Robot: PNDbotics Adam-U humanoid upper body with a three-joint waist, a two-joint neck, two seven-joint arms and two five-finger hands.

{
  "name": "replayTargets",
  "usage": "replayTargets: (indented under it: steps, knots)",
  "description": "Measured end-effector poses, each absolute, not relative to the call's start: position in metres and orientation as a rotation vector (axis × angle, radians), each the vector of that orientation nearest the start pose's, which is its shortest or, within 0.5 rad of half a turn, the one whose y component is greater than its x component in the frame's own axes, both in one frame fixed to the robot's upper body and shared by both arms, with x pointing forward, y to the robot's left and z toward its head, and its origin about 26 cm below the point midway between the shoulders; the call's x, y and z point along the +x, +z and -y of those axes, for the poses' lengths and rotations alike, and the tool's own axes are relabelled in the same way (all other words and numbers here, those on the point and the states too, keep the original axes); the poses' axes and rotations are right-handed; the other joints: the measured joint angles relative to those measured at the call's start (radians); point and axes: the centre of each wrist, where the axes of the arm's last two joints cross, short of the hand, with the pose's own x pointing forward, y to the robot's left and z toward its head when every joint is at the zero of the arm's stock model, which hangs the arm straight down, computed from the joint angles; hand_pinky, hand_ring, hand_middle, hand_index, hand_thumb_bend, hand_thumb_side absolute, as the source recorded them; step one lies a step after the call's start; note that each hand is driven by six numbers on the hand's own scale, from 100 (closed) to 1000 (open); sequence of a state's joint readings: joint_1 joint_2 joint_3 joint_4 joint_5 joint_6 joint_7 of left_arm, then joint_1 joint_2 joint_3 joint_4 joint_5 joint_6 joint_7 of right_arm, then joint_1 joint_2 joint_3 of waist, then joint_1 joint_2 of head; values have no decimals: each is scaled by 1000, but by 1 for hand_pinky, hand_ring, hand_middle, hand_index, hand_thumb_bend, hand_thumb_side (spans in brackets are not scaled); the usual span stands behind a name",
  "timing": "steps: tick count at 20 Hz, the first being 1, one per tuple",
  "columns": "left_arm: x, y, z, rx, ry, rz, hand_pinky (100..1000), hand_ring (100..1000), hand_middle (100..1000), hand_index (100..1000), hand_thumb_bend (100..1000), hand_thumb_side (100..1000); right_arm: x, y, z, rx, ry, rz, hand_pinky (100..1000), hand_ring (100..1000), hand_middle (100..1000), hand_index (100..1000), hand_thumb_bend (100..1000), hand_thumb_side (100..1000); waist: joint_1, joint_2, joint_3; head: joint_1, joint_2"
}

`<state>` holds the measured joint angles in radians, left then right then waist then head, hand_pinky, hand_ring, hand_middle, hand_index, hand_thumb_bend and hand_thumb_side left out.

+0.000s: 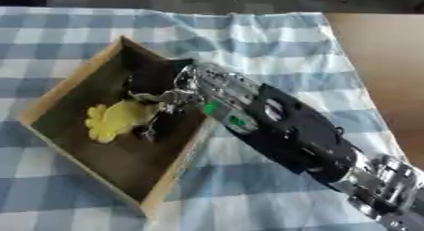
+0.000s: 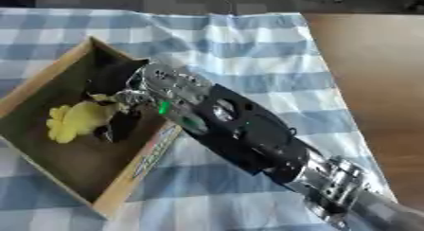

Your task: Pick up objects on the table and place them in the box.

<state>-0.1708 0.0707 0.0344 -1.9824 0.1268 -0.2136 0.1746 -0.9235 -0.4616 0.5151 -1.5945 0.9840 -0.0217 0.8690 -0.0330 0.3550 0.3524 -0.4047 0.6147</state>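
A shallow brown box [image 1: 63, 84] lies on the checked cloth at the left. A yellow, lumpy toy [image 1: 110, 121] rests on the box floor. My right arm comes in from the lower right and crosses the box's right wall. My right hand [image 1: 187, 86] is inside the box, above the toy's right end. Its thumb and fingers [image 1: 154, 127] curl down on either side of that end and seem to pinch it. A dark shape beneath the hand is partly hidden. The left hand shows in no view.
A blue and white checked cloth [image 1: 273, 45] covers most of the table. Bare brown tabletop [image 1: 385, 64] shows along the right side. The black forearm [image 2: 248, 130] lies across the cloth to the right of the box.
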Motion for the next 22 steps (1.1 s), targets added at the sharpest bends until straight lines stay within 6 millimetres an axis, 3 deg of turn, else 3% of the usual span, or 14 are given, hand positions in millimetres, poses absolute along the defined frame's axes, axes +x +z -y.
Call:
replayTargets:
  steps: [5,7,10,12,13,14,17,20,22]
  knots:
    - [288,144,-241,-29,209,2343,608,562,538,892,100,802,366,284,133,1388,-2827,-1752,804,828,782,960,854,602,1,-2,-3,0,0]
    - [288,144,-241,-29,209,2343,608,562,538,892,100,802,362,292,135,1428,-2772,-1798,804,819,781,965,885,678,2,-3,-4,0,0]
    - [288,144,-241,-29,209,2343,608,562,538,892,100,802,354,306,141,1488,-2677,-1900,801,799,764,957,874,709,5,-4,-7,0,0]
    - [288,144,-241,-29,210,2343,608,563,538,892,100,801,348,315,145,1513,-2605,-1988,795,773,743,946,813,821,6,-4,-9,0,0]
    - [288,144,-241,-29,210,2343,608,563,538,892,100,802,344,321,149,1524,-2557,-2041,787,740,719,939,670,958,6,-4,-11,0,0]
    - [288,144,-241,-29,211,2343,608,563,538,892,100,802,340,327,152,1535,-2504,-2098,783,724,710,931,627,1000,7,-4,-15,2,0]
    - [288,144,-241,-26,216,2345,607,563,538,892,100,802,325,348,166,1595,-2316,-2258,775,676,671,878,494,1000,12,-4,-26,10,0]
    - [288,144,-241,-21,221,2344,608,563,538,892,100,802,308,366,183,1657,-2110,-2407,771,644,650,884,243,1000,16,-4,-34,20,-1]
    - [288,144,-242,-14,225,2344,608,563,538,892,100,802,300,374,196,1686,-1992,-2509,767,629,638,886,133,1000,19,-5,-40,26,-1]
